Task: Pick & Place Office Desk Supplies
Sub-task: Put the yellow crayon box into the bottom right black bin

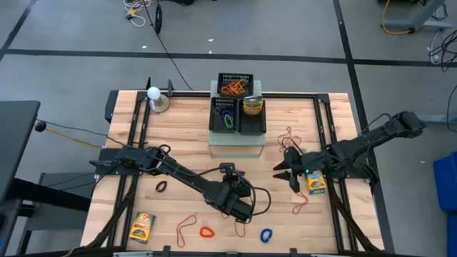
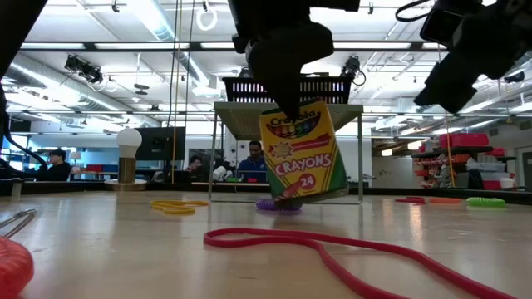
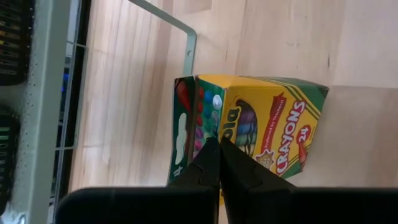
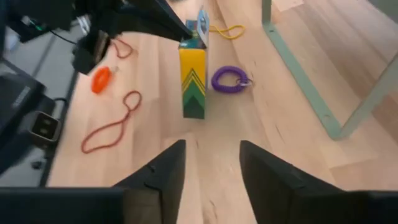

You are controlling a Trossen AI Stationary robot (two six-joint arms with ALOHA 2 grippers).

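The left gripper (image 3: 219, 155) has its fingers pinched together on the top flap of a crayon box (image 2: 301, 154), holding it upright near the middle of the tabletop (image 1: 186, 135), at about 6 o'clock from the trays (image 1: 235, 103). In the low view the box leans a little and its lower edge looks to be at or just off the wood — I cannot tell which. So the step in hand seems to be the carry. Next it calls for the right gripper to come in and take the held box, and then for the left to open.

The right gripper (image 4: 211, 163) moves in from 3 o'clock, fingers apart and empty, with a second crayon box (image 1: 316, 182) just beside it.

A purple loop (image 4: 229, 79) lies close by the held box and a red band (image 4: 111, 128) a little farther off; neither blocks the path. A third crayon box (image 1: 143, 227) sits at 7 o'clock, an orange loop (image 1: 206, 231) and a blue loop (image 1: 266, 235) near 6.
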